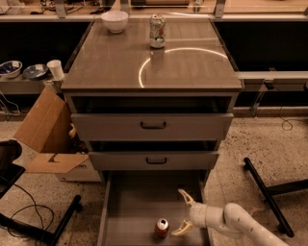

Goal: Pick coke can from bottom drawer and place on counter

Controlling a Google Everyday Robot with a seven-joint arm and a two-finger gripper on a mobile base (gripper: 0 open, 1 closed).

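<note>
This looks like a robotics lab or workshop, not a home. The pincer [183, 213], fingers spread, hangs low over the bottom drawer [130, 211] of a grey metal cabinet on speckled terrazzo floor [269, 139]. Left of it sits an open cardboard box [45, 139]; to its right lie black stand legs [262, 192]. Far beyond it, past the surface [192, 72], run long workbenches [262, 6].

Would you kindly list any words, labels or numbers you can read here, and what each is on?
No text can be read.
Coke can in the bottom drawer: no lettering legible.
Silver can on the counter: markings blurred.
Cardboard box: dark print, too small.
Gripper, jaws open, right of the coke can: no marking.
</note>
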